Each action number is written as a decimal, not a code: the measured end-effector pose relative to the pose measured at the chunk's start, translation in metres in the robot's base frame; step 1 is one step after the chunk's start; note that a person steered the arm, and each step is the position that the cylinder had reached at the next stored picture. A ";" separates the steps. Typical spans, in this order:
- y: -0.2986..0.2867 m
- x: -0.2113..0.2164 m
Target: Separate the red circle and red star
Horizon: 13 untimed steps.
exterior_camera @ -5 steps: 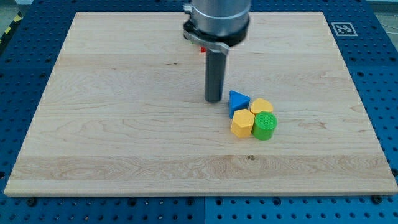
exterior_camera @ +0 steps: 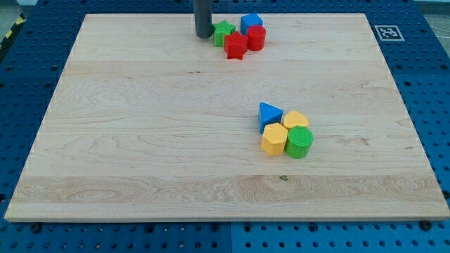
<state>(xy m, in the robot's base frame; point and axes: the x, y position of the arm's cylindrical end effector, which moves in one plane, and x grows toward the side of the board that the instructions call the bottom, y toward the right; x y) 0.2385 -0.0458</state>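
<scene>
The red star [exterior_camera: 235, 46] lies near the view's top, touching the red circle [exterior_camera: 256, 38] on its right. A green star [exterior_camera: 223, 32] sits just left of them and a blue block [exterior_camera: 250, 22] sits behind the red circle. My tip [exterior_camera: 204, 36] stands at the view's top, just left of the green star, close to it. The rod's upper part runs out of the view.
The wooden board [exterior_camera: 140, 140] carries a second cluster right of centre: a blue triangle [exterior_camera: 268, 114], a yellow heart-like block [exterior_camera: 295, 119], a yellow hexagon [exterior_camera: 274, 139] and a green cylinder [exterior_camera: 299, 142]. A fiducial marker [exterior_camera: 387, 31] sits off the board's top right corner.
The rod has moved from beside the blue triangle up to the view's top, left of the green star. The red and green blocks it hid now show.
</scene>
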 end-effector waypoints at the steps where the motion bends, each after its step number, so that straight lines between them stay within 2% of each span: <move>1: 0.012 -0.009; 3: 0.044 0.003; 6: -0.006 0.015; 8: 0.041 -0.014; 10: 0.082 0.008; 13: 0.094 0.020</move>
<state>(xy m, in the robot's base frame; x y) 0.2585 0.0483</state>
